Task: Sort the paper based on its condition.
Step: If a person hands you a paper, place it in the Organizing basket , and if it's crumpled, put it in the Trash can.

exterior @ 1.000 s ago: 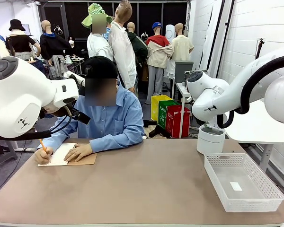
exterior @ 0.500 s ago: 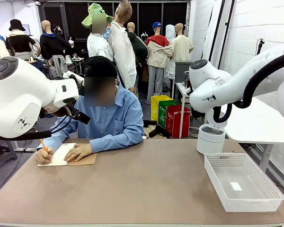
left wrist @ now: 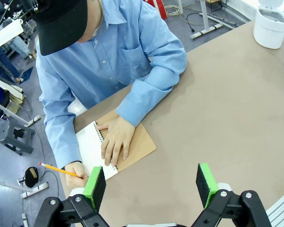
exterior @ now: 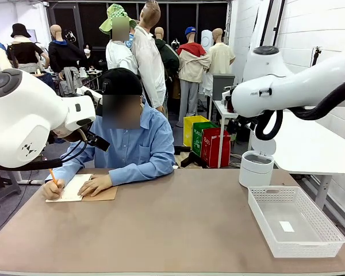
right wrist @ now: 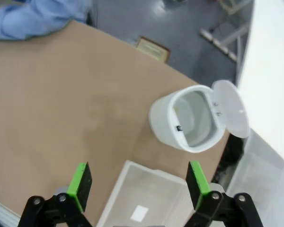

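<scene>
The paper as loose sheets is out of view. A person in a blue shirt sits at the far left of the table, writing with a pencil (left wrist: 57, 169) on the white page of a spiral notebook (exterior: 80, 188) (left wrist: 132, 146) with a brown cover. One hand (left wrist: 114, 139) lies flat on it. My left gripper (left wrist: 150, 184) hangs open and empty above the table, just on my side of the notebook. My right gripper (right wrist: 138, 182) is open and empty too, high over the table's right end.
A white mesh basket (exterior: 263, 221) (right wrist: 128, 166) sits at the right front with a tiny white tag (exterior: 286, 226) (right wrist: 138, 213) in it. Behind it stands a round white bin (exterior: 256, 168) (right wrist: 187, 124) with its lid flipped open.
My right arm has lifted and swung upward above the bin. The left arm and the person have stayed as they were.
</scene>
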Robot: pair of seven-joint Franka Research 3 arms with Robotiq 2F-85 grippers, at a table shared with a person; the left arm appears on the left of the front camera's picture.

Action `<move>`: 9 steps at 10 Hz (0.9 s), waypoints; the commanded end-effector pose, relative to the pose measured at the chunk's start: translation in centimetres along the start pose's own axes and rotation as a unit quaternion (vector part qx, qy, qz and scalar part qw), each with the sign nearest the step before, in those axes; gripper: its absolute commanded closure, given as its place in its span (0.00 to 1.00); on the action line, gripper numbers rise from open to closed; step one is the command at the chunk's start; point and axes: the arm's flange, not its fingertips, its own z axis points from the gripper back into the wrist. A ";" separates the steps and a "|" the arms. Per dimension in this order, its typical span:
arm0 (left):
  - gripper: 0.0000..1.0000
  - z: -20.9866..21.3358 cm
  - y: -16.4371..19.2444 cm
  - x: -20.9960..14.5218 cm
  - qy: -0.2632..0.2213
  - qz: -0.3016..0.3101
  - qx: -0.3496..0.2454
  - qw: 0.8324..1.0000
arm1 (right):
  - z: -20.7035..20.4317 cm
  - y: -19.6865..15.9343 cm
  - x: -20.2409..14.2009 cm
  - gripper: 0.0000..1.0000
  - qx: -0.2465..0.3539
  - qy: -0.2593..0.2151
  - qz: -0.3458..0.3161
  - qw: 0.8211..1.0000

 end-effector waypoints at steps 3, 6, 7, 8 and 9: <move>0.00 0.0 0.1 0.0 -0.002 -0.007 0.004 1.000 | 3.4 2.3 -4.0 0.00 0.114 -0.070 0.077 0.988; 0.00 0.0 0.1 0.0 -0.002 -0.007 0.004 1.000 | 3.8 4.6 -5.1 0.00 0.127 -0.124 0.116 0.977; 0.00 0.0 0.1 0.0 -0.002 -0.007 0.004 1.000 | 3.0 5.2 -5.4 0.00 0.125 -0.140 0.121 0.975; 0.00 0.0 0.1 0.0 -0.002 -0.007 0.004 1.000 | 2.5 5.7 -5.7 0.00 0.133 -0.140 0.123 0.973; 0.00 0.0 0.1 0.0 -0.002 -0.007 0.004 1.000 | 2.2 6.2 -6.1 0.00 0.134 -0.144 0.128 0.972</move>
